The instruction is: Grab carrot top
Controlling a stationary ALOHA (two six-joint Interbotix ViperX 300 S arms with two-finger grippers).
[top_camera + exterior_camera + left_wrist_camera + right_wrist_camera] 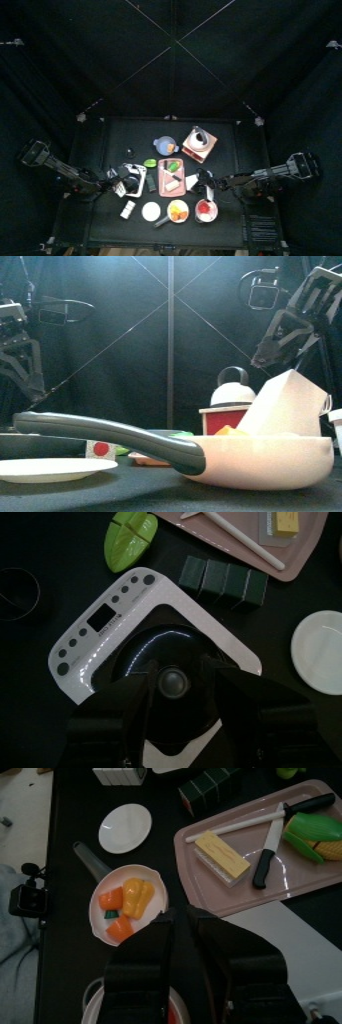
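On my black bench (67,888), the carrot top (134,894) lies in a white pan (112,880); my right claw (171,918) hovers off to the side of it, jaws spread. Left claw (171,702): open and empty.

Your right gripper (171,963) shows its own jaw tips in the wrist view. At three o'clock, the tray (214,820) runs off-frame.

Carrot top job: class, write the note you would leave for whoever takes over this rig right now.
Right gripper: open, empty, poised short of the white pan.
Left gripper: above the white toy stove, away from the job.
Carrot top: in the pan among other orange pieces, not gripped.
Done: the right gripper is near the pan, not yet at it.
Left: move over the pan, lower, close on the carrot top, lift.
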